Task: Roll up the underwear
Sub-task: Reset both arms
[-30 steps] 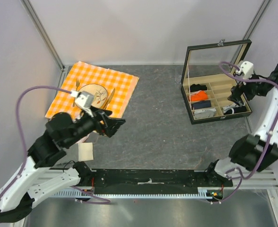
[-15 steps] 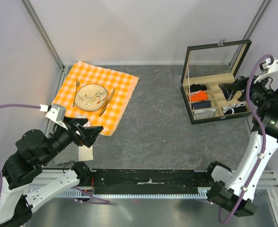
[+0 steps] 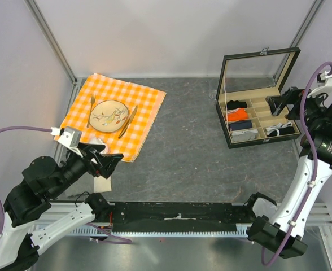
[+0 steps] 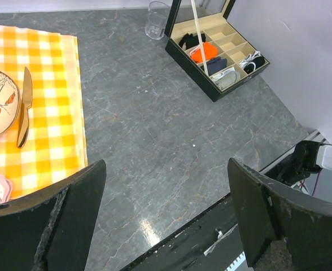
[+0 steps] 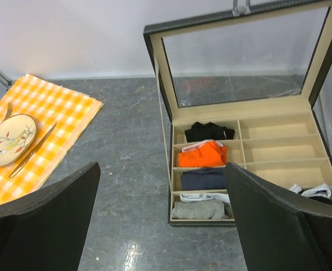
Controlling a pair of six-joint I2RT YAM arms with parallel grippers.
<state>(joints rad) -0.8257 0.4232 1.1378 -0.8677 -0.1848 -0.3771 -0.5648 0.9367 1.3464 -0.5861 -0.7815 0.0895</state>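
The underwear [image 3: 282, 130], black with white trim, lies bunched in the front right compartment of the open box [image 3: 262, 141]. It also shows in the right wrist view [image 5: 314, 192] and small in the left wrist view [image 4: 252, 61]. My right gripper [image 3: 279, 105] is open and empty, held above the box's right side; its jaws frame the box's left column [image 5: 161, 169]. My left gripper [image 3: 107, 160] is open and empty, raised over the table's near left, far from the box [image 4: 166, 169].
The box's left column holds black [image 5: 209, 131], orange [image 5: 205, 154], navy [image 5: 204, 179] and grey [image 5: 199, 209] rolls; its glass lid [image 3: 256, 70] stands open. An orange checked cloth [image 3: 140, 107] bears a plate [image 3: 108, 115], knife and fork. A clear cup [image 4: 156, 20] stands beside the box.
My left arm has pulled back from over the cloth to the near left. My right arm has lifted and drawn its gripper up from the box.
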